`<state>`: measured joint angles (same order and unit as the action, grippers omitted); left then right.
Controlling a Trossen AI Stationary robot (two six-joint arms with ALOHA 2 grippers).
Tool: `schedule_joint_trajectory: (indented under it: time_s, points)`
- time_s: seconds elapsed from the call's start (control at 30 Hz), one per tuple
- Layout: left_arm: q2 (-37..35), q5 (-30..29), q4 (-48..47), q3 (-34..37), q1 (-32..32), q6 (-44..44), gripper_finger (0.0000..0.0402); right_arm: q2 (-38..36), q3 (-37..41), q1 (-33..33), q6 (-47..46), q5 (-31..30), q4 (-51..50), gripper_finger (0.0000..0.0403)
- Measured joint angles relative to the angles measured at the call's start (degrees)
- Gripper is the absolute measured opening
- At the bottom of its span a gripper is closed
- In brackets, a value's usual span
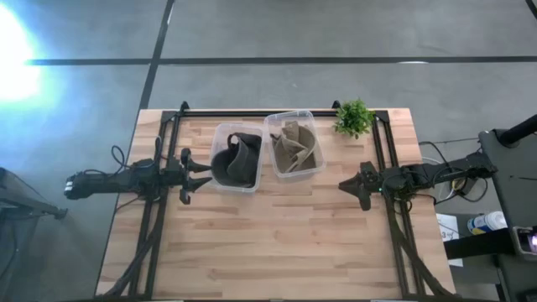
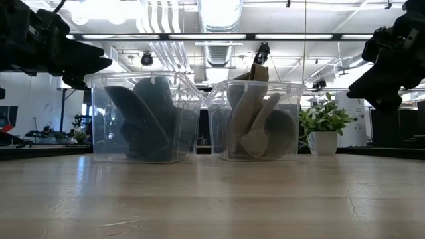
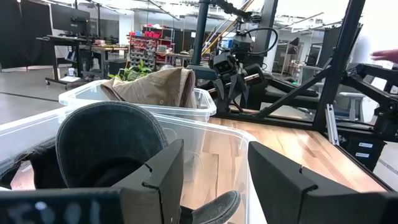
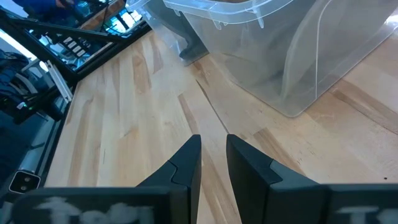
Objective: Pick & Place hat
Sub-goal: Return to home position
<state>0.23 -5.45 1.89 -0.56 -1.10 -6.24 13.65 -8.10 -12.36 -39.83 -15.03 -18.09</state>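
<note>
Two clear plastic bins stand side by side on the far half of the wooden table. The left bin [image 1: 235, 159] holds dark grey hats [image 3: 109, 143]. The right bin [image 1: 294, 144] holds tan hats [image 3: 158, 87], which lean against its walls [image 2: 255, 113]. My left gripper [image 1: 201, 174] hovers open just left of the dark-hat bin, with its fingers [image 3: 214, 168] pointing over the bin's rim. My right gripper [image 1: 351, 186] hangs above bare wood right of the tan-hat bin, its fingers [image 4: 214, 155] nearly together and holding nothing.
A small potted plant [image 1: 354, 117] stands at the far right corner of the table. Black frame rails [image 1: 168, 210] run along the left and right sides. The near half of the table [image 1: 277, 243] is bare wood. Room equipment shows beyond the table.
</note>
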Motion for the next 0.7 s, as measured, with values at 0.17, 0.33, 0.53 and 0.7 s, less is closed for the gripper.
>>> schedule_joint_trajectory:
  time_s: [0.17, 0.33, 0.53, 0.7]
  points:
    - [0.0, 0.0, 0.0, 0.0, 0.0, 0.0, 0.0172, -0.06, 0.01, 0.0, -0.02, 0.02, 0.01, 0.0073]
    - [0.0, 0.0, -0.01, -0.02, 0.0, 0.0, 0.0172, -2.09, 0.04, 0.07, 1.89, 0.51, 1.23, 0.0073]
    - [0.0, 0.0, -0.02, -0.04, 0.0, 0.0, 0.0172, -6.35, 1.8, 1.12, 26.73, 4.26, 18.93, 0.0073]
    - [0.0, 0.0, -0.02, -0.04, 0.0, 0.0, 0.0172, -10.83, 5.34, 3.83, 40.2, 10.82, 27.66, 0.0073]
